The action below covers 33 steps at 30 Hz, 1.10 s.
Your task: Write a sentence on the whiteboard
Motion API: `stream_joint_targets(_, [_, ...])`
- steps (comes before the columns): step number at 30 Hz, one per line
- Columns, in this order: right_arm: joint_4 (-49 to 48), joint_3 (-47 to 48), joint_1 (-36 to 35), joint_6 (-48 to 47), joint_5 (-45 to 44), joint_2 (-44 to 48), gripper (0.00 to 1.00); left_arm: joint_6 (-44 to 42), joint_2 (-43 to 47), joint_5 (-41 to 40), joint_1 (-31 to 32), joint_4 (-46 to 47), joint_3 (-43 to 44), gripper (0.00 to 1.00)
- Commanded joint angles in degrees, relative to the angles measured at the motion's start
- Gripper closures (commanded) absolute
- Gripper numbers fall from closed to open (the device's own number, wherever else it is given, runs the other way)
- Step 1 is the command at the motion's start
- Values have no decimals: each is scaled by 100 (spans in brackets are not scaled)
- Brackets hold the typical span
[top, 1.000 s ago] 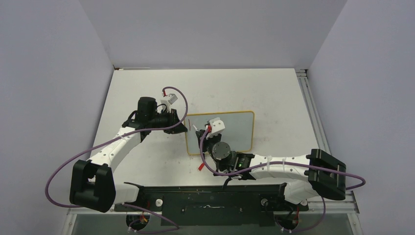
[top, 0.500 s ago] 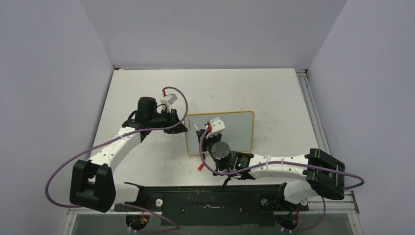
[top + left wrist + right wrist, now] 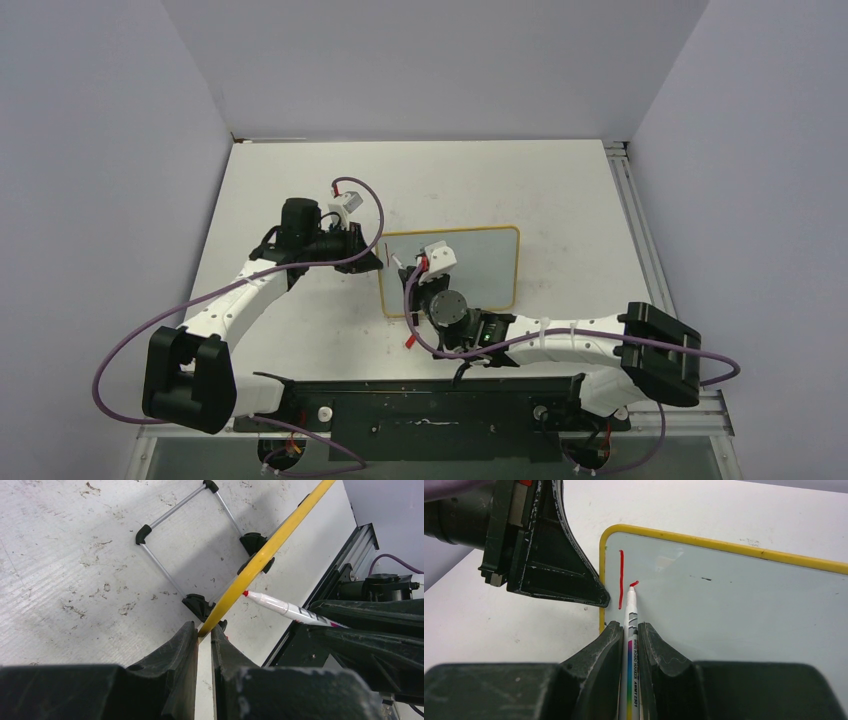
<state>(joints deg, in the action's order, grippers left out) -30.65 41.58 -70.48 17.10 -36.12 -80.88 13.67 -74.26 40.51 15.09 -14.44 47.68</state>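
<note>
Right hand (image 3: 629, 630) clenches a white red-tipped marker (image 3: 631, 614), tip touching the yellow-framed pale whiteboard (image 3: 749, 615) beside a red vertical stroke (image 3: 621, 580); left hand (image 3: 204, 634) pinches its frame.

From above, the right gripper (image 3: 412, 275) covers the whiteboard (image 3: 490, 262) toward its near left corner, but you can make out the red vertical stroke beside the marker. In the right wrist view the marker (image 3: 631, 645) runs off the bottom edge and the board off the right. The left wrist view gives you the board edge-on, its face hidden.
</note>
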Motion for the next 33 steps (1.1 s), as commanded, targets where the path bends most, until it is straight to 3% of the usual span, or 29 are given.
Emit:
stream_joint_targets(1, [-257, 182, 43, 19, 81, -149, 95, 14, 157, 117, 62, 71, 197, 99])
stream_joint_targets(33, [-58, -179, -18, 230, -279, 135, 95, 12, 214, 85, 68, 67, 189, 99])
